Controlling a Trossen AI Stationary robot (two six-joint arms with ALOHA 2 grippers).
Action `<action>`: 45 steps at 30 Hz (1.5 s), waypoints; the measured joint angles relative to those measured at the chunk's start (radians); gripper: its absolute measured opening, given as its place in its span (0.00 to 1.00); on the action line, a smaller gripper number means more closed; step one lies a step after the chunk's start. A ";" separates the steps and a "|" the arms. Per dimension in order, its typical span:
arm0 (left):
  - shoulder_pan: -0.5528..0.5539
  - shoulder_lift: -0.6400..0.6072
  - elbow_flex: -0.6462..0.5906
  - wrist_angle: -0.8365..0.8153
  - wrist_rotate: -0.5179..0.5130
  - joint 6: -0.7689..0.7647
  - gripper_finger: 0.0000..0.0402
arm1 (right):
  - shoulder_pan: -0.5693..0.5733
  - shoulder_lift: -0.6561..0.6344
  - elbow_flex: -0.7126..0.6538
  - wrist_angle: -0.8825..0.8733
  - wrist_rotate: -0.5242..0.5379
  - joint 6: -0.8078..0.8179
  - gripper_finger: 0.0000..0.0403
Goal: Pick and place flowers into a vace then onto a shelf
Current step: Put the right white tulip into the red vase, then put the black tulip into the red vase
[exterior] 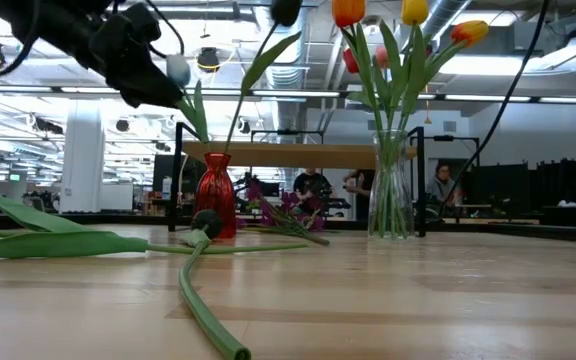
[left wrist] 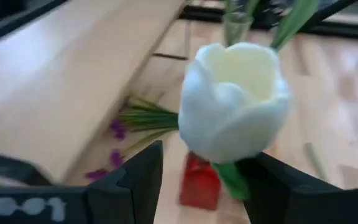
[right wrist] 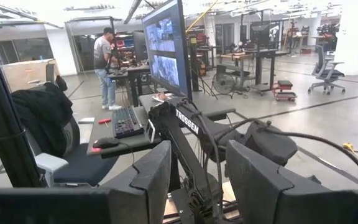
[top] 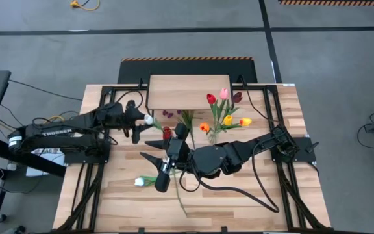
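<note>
While left claw (left wrist: 197, 180) stands parted around white tulip (left wrist: 234, 102), red vase (left wrist: 199, 182) below, right claw (right wrist: 197, 180) parted, empty

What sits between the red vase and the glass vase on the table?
In the low view, the purple-blossom sprig lies on the tabletop between the red vase and the glass vase. The high view shows its purple blossoms just in front of the shelf.

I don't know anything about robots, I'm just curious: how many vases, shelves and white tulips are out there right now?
Vases: 2, a red vase and a glass vase
Shelf: 1
White tulips: 2, a raised white tulip near the red vase and a fallen white tulip lying flat
Total: 5
</note>
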 joint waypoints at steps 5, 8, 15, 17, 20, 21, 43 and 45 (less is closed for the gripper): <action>0.000 0.012 0.083 -0.158 -0.050 0.052 0.44 | 0.000 0.000 0.000 0.000 0.000 -0.002 0.36; 0.000 0.027 0.135 -0.243 -0.023 0.054 0.44 | 0.000 0.000 0.000 0.000 0.000 -0.003 0.36; 0.000 0.055 0.234 -0.468 0.036 0.061 0.44 | 0.000 0.000 0.000 -0.037 0.000 -0.003 0.37; 0.000 0.053 0.259 -0.540 0.033 0.056 0.44 | 0.000 0.000 0.000 -0.091 0.000 0.002 0.36; 0.000 0.052 0.300 -0.601 0.029 0.029 0.44 | 0.000 0.000 0.000 -0.199 0.015 0.064 0.35; 0.000 0.051 0.316 -0.630 0.029 0.022 0.44 | 0.000 0.000 0.000 -0.230 0.021 0.092 0.34; 0.000 -0.043 0.643 -0.809 0.117 -0.009 0.44 | 0.093 -0.005 -0.106 -0.778 -0.210 0.938 0.29; 0.000 -0.057 0.652 -0.808 0.116 -0.009 0.44 | 0.099 -0.005 -0.149 -0.777 -0.206 1.022 0.29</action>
